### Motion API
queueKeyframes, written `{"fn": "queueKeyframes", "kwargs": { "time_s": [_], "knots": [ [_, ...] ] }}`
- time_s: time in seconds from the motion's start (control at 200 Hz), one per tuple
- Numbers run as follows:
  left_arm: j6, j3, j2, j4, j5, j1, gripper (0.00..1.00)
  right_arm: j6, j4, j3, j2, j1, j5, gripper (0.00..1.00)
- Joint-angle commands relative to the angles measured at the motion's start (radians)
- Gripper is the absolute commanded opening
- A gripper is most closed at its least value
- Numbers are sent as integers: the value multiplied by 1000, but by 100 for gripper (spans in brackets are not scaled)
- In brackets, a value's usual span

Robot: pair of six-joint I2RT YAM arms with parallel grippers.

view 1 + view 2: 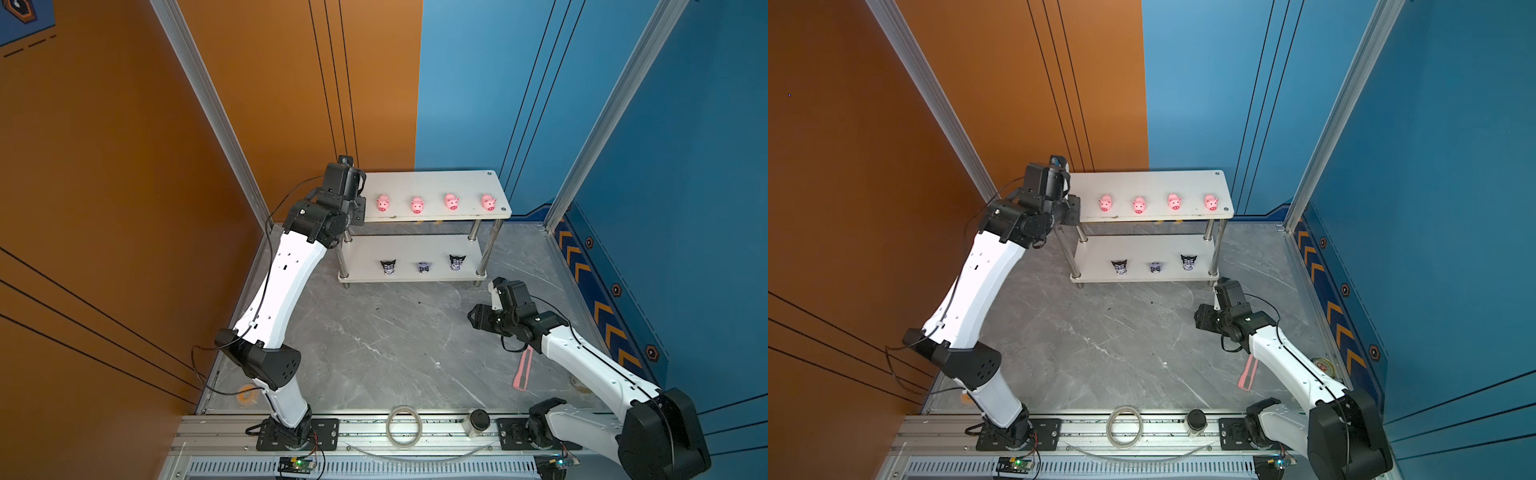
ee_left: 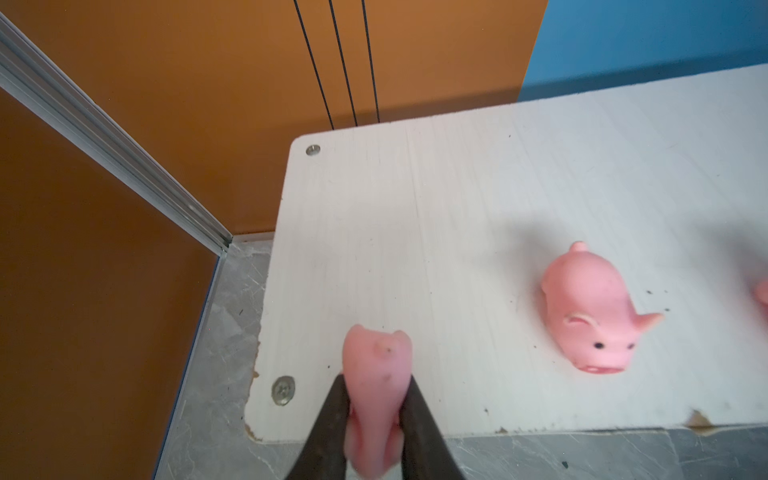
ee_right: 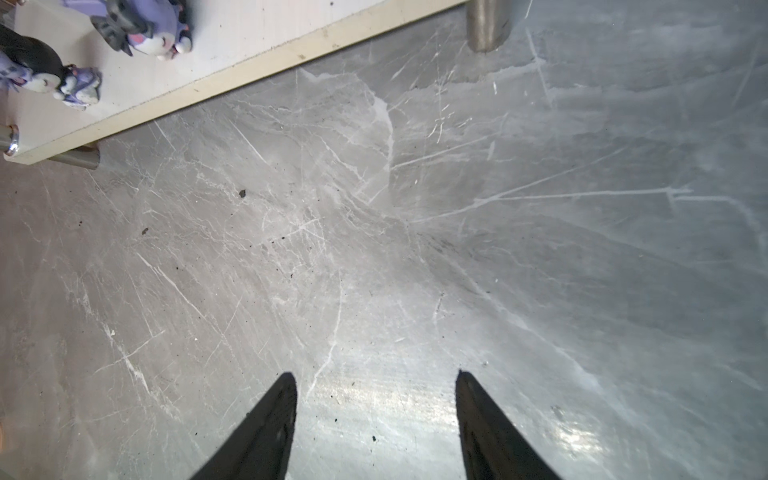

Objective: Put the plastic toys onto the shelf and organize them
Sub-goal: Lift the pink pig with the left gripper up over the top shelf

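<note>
At the 9 o'clock end of the shelf's point(image 1: 432, 183) top board, the left jaws are clamped on the fifth pig point(image 2: 376, 374). Its long axis lies in line with the jaws, rump outward, head hidden between them. In both top views the wrist covers it. On that board four pigs point(image 1: 417, 204) stand in a row, snouts toward 6 o'clock. Three eared figures point(image 1: 388, 267) line the lower board, the middle figure point(image 1: 423, 267) too blurred to read. At the shelf's 5 o'clock the right jaws hang apart, empty, above the desk point(image 3: 374, 249).

Fingers point(image 2: 336, 419) pinch pig point(image 2: 376, 374) over shelf point(image 2: 415, 216) corner.
</note>
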Motion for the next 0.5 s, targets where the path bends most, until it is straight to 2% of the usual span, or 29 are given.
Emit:
{"fn": "queueKeyframes", "kwargs": {
  "time_s": [0.0, 0.496],
  "knots": [
    [-36, 43, 10, -23, 59, 12, 22, -19, 3, -14, -17, -11, -22, 63],
    [-113, 66, 47, -19, 61, 77, 24, -18, 8, -20, -20, -14, -27, 63]
  ]
}}
